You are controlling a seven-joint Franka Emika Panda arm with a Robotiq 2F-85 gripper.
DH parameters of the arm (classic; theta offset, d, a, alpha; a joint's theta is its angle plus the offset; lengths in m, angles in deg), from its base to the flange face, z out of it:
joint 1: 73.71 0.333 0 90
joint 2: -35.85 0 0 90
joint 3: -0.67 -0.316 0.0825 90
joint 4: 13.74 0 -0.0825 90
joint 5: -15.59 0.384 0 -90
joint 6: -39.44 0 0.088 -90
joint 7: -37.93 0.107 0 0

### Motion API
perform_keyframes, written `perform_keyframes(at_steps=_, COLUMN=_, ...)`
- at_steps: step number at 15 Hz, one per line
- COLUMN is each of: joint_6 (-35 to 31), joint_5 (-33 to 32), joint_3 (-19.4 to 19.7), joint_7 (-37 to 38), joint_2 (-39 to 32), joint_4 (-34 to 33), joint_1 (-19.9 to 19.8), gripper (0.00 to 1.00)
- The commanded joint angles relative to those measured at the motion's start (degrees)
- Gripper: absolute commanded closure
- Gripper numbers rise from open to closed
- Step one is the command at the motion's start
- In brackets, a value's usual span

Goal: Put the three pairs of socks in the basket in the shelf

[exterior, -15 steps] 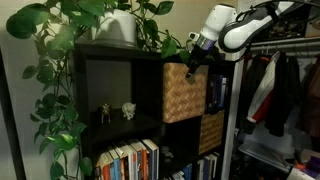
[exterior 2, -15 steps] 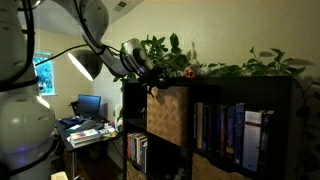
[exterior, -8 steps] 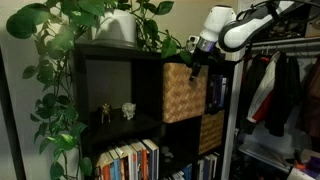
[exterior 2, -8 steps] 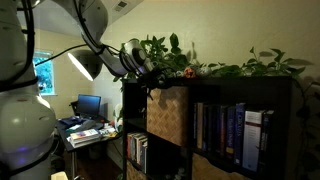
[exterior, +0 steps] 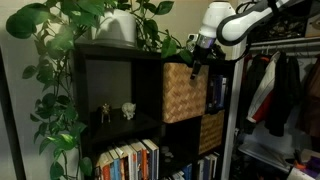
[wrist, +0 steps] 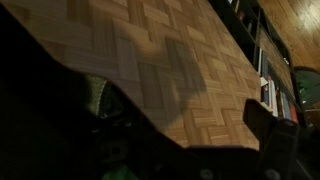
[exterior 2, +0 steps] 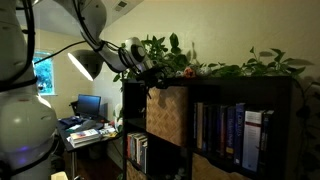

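Little has shifted in the last second: the gripper (exterior: 196, 62) has edged slightly closer to the top front edge of the basket (exterior: 185, 92). The basket sits in an upper compartment of the shelf (exterior: 118, 50), and its weave fills the wrist view. Claw state: fully open. No socks made out. Probably lining up a grasp.

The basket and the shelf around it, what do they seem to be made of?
The basket looks like tan woven wicker: the wrist view shows flat strips in a blocky crisscross weave. The shelf looks like black painted or laminated board, with smooth, flat, matte panels; which of the two cannot be told.
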Motion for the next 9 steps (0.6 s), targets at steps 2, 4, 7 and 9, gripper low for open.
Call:
perform_keyframes(at_steps=2, joint_6=7.45, joint_5=3.9, joint_3=0.07, joint_7=-0.78, joint_2=5.6, joint_4=1.58, joint_1=2.23, gripper=0.0)
perform_keyframes(at_steps=4, joint_6=9.28, joint_5=4.59, joint_3=-0.05, joint_7=-0.48, joint_2=7.37, joint_4=2.01, joint_1=2.75, gripper=0.0)
perform_keyframes(at_steps=7, joint_6=11.6, joint_5=5.25, joint_3=-0.03, joint_7=-0.64, joint_2=10.06, joint_4=2.5, joint_1=3.66, gripper=0.0)
perform_keyframes(at_steps=9, joint_6=14.03, joint_5=6.22, joint_3=0.08, joint_7=-0.89, joint_2=11.71, joint_4=2.8, joint_1=4.43, gripper=0.0)
